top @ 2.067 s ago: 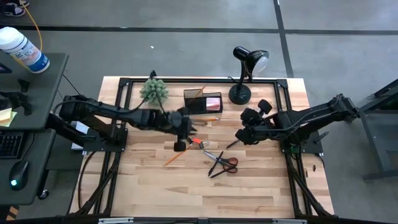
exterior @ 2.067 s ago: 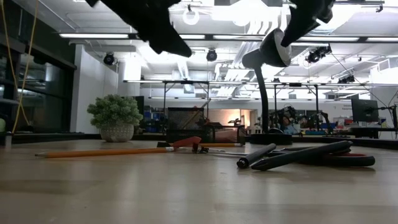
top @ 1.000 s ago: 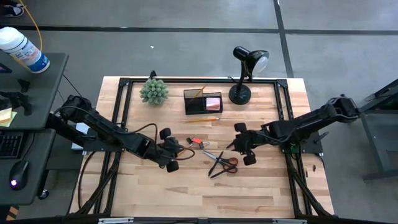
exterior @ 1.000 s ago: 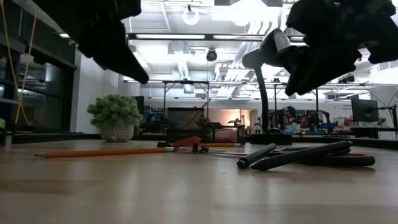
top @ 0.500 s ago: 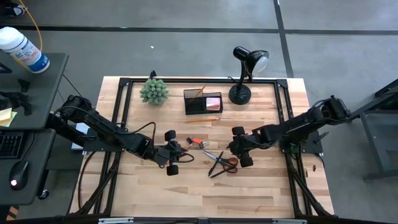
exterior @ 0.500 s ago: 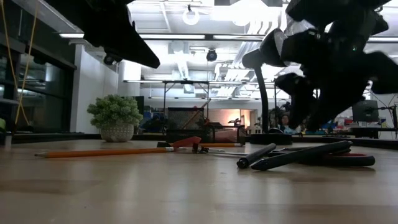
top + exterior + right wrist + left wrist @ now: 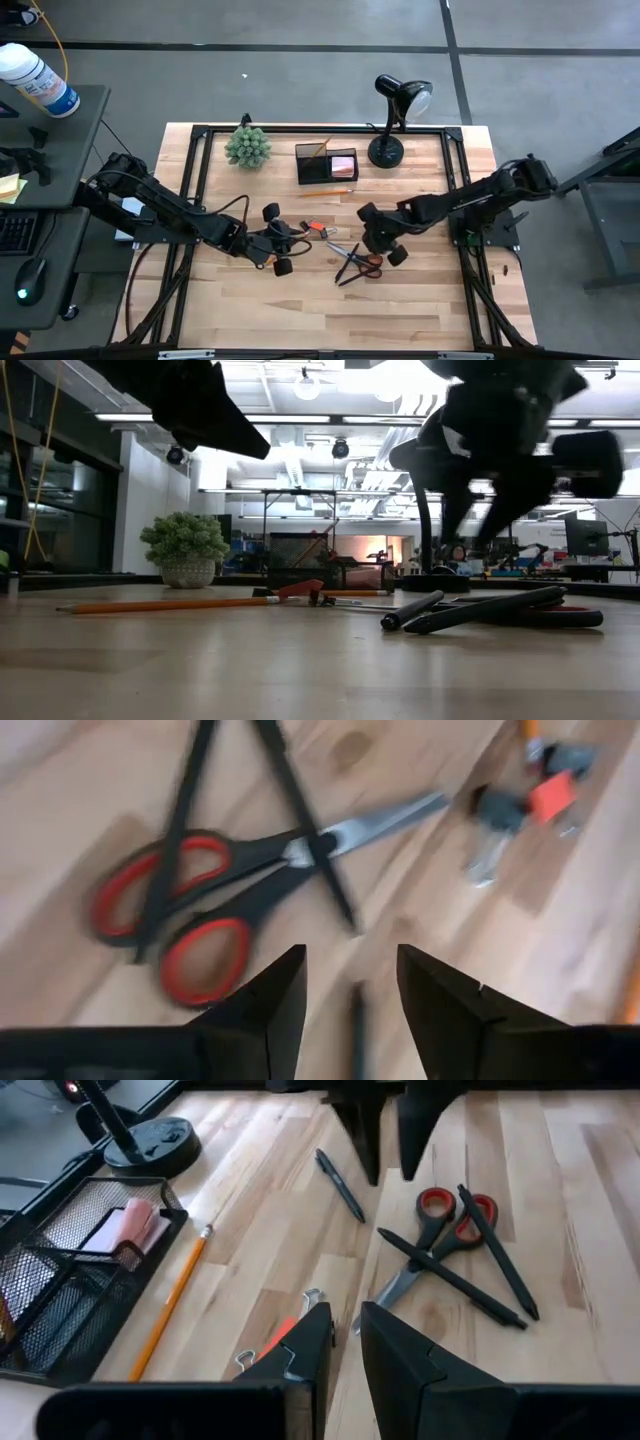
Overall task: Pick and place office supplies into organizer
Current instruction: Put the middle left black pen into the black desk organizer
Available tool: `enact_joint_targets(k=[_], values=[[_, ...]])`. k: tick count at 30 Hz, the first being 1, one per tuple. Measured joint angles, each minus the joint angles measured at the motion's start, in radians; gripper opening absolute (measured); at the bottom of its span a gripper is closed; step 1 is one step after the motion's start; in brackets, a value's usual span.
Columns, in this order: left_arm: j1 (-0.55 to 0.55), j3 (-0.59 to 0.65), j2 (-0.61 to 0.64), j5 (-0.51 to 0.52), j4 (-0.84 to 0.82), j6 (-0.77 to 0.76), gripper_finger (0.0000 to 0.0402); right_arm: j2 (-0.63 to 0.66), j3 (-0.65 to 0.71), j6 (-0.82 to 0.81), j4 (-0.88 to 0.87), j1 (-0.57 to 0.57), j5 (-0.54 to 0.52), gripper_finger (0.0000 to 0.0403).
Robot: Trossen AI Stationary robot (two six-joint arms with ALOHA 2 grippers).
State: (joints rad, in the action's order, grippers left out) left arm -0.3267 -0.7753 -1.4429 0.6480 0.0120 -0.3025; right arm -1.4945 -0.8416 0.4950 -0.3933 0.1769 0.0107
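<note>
The scissors [image 7: 358, 265] with red handles [image 7: 435, 1210] lie flat on the table, two black pens [image 7: 450, 1275] across them. My right gripper [image 7: 365, 236] hangs open, pointing down, above the handle end, clear of the wood [image 7: 485, 500]; a third black pen [image 7: 340, 1185] lies below its fingers. My left gripper [image 7: 298, 238] hovers left of them over a small red piece [image 7: 280, 1335], open by a narrow gap [image 7: 345, 1315], nothing between its fingers. An orange pencil [image 7: 170, 1305] lies beside the black mesh organizer [image 7: 326, 163], which holds a pink sticky-note pad [image 7: 125, 1225].
A black desk lamp [image 7: 395, 110] and a green spiky plant [image 7: 247, 147] stand at the far edge on either side of the organizer. Small metal clips [image 7: 310, 1295] lie by the red piece. Another orange pencil [image 7: 170, 604] lies on the left. Bare wood fills the near half.
My right gripper has gone toward the table's left, sunk a lot and rolled at the wrist, and now hangs over the scissors' handle end. My left gripper has tipped its fingers up a little. Nothing on the table has moved.
</note>
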Motion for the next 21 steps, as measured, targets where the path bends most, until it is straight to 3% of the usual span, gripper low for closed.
enact_joint_targets(k=[9, 21], values=[[-0.001, 0.0, 0.0, -0.029, 0.0, -0.016, 0.0046, -0.226, -0.239, 0.218, -0.188, 0.0, -0.017, 0.0162], [-0.001, 0.0, 0.0, -0.149, -0.011, 0.007, 0.0046, -0.306, -0.274, 0.344, -0.223, 0.0, -0.02, 0.0153]])
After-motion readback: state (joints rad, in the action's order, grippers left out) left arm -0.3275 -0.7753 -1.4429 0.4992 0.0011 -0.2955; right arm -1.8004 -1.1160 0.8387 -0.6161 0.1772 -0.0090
